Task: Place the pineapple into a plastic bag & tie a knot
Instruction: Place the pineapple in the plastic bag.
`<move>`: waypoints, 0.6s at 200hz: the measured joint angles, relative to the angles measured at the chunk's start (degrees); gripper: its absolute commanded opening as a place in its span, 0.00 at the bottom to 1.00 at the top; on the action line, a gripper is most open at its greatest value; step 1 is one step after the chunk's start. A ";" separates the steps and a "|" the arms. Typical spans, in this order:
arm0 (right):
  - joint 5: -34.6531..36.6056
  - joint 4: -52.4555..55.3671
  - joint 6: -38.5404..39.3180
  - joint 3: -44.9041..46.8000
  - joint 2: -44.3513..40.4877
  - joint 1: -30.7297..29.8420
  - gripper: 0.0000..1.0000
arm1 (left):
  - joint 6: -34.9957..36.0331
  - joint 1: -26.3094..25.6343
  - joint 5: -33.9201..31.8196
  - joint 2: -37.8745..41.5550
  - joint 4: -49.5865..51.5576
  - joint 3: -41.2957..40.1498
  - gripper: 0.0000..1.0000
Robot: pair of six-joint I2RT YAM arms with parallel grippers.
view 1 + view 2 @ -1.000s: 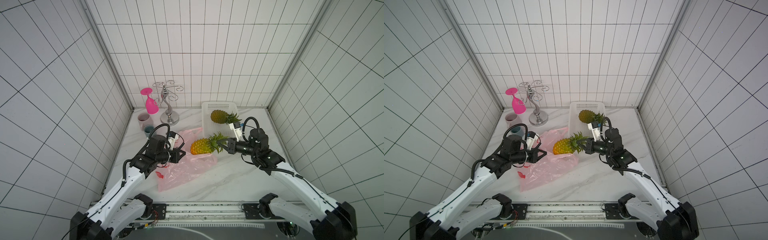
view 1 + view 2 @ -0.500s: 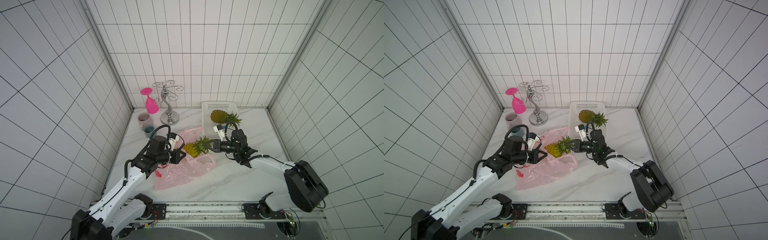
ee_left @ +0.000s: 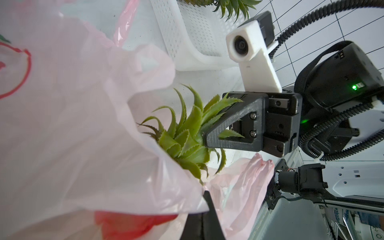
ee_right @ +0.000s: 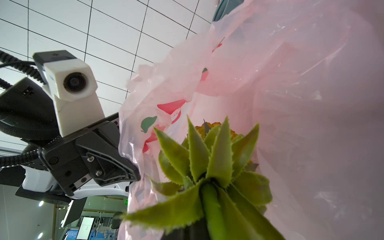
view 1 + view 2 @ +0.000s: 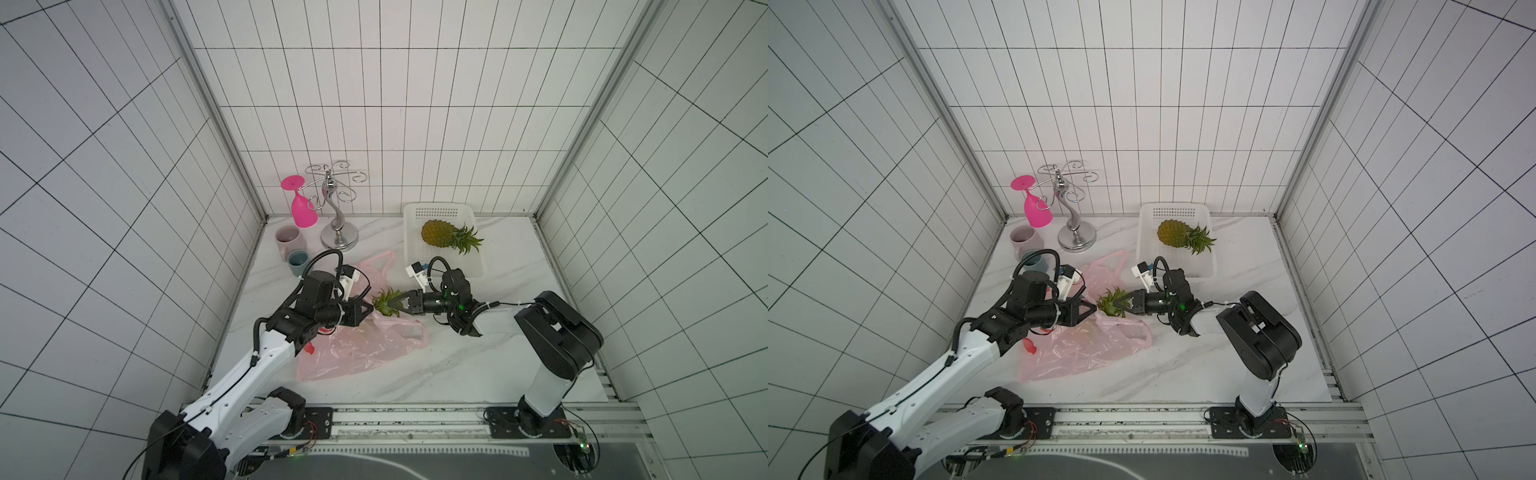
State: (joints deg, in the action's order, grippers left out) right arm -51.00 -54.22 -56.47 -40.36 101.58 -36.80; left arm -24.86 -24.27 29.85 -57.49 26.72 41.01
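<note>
There is one plastic bag (image 5: 357,349) (image 5: 1079,353). It is thin and pink, with red fruit pictures and little green leaves printed on it. It lies crinkled on the marble table, nearer the robot than the white basket (image 5: 436,208) and toward the robot's left side.

There are two pineapples. One pineapple (image 5: 386,305) (image 5: 1113,303) (image 4: 207,158) is at the bag's mouth. Its yellow body is inside the pink plastic and its green leaves stick out. The second pineapple (image 5: 440,235) lies on its side in the basket.

The right gripper (image 5: 395,306) (image 3: 207,135) has its fingers pinched tight on the leaves of the pineapple in the bag. The left gripper (image 5: 368,309) (image 4: 135,174) has its fingers pressed together on the edge of the bag's mouth.

The bag's two handle loops (image 5: 384,259) hang loose, not tied.

Left of the basket stand two cups, a pale pink mug (image 5: 287,239) and a blue-grey cup (image 5: 298,262). One bright pink glass (image 5: 302,208) hangs upside down on one silver rack (image 5: 338,237).

A small screen (image 4: 86,226) far behind is too blurry to read.
</note>
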 measured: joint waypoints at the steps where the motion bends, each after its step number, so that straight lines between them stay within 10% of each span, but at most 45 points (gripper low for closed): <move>1: 0.02 0.07 0.07 0.00 0.07 0.00 0.00 | 0.00 0.00 0.00 -0.02 0.00 0.00 0.00; 71: 2.01 15.78 11.61 -4.74 2.27 -0.55 0.04 | -0.87 0.00 -0.04 -0.46 -1.77 -1.68 0.00; 120: 2.64 28.09 19.65 -6.88 1.77 0.02 0.54 | -2.38 -0.04 -0.35 -0.39 -2.58 -3.93 0.00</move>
State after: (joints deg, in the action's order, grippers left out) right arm -48.36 -26.13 -36.82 -47.24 103.35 -36.77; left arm -27.24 -24.32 29.50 -57.89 24.14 37.08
